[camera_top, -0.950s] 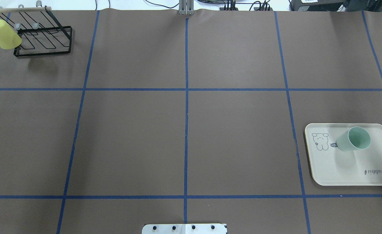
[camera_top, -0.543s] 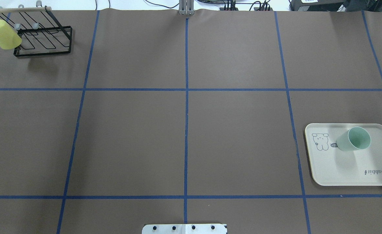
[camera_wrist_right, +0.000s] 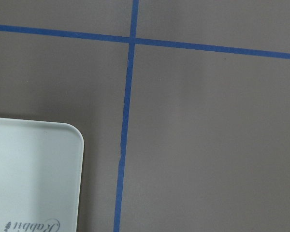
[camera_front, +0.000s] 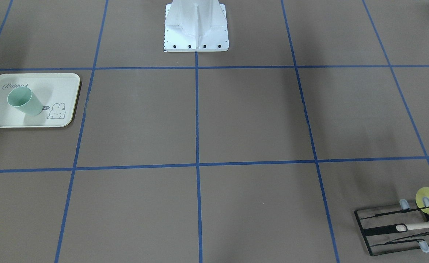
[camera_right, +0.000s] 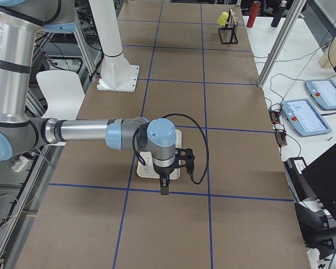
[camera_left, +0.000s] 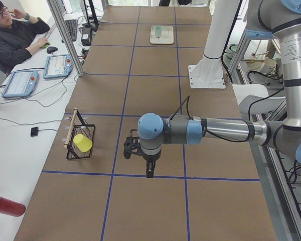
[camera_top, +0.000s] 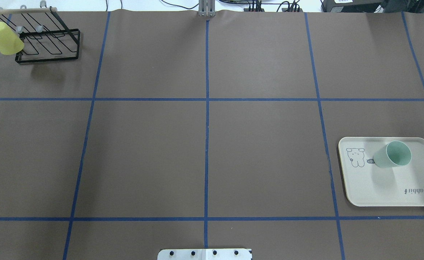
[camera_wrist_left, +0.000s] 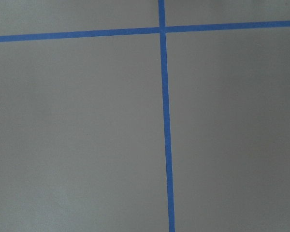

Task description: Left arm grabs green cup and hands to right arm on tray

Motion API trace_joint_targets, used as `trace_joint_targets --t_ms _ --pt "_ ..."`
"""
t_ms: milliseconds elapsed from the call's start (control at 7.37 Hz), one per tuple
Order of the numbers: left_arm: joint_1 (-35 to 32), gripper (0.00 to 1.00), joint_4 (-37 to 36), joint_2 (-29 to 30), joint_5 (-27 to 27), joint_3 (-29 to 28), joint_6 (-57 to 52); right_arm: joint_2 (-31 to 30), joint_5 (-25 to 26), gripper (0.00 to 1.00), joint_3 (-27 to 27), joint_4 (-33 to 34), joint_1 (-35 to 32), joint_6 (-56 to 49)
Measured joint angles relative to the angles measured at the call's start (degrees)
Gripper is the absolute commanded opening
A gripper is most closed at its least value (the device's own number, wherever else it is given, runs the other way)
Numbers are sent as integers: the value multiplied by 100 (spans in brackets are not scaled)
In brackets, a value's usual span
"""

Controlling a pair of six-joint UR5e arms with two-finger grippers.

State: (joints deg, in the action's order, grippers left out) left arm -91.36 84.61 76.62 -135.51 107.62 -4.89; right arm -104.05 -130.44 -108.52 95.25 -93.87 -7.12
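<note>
Nothing is found changed over the last second: the green cup [camera_top: 392, 155] is stood upright on the tray [camera_top: 385, 189] by the surface's right edge, so the task is judged finished. Whether the left fingers [camera_left: 149, 172] or the right fingers [camera_right: 164, 189] are spread cannot be told.

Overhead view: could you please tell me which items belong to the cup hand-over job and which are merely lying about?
Job in hand:
small pale mint-green plastic cup
cream-white rectangular rabbit tray, which the cup stands on

Lying about:
pale yellow plastic cup
black wire rack, holding that cup
</note>
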Motion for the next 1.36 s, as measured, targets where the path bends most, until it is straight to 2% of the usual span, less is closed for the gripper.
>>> trace_joint_targets --t_ms 1357 --pt "-13 100 56 -50 -40 71 -12 16 1 100 32 -31 35 17"
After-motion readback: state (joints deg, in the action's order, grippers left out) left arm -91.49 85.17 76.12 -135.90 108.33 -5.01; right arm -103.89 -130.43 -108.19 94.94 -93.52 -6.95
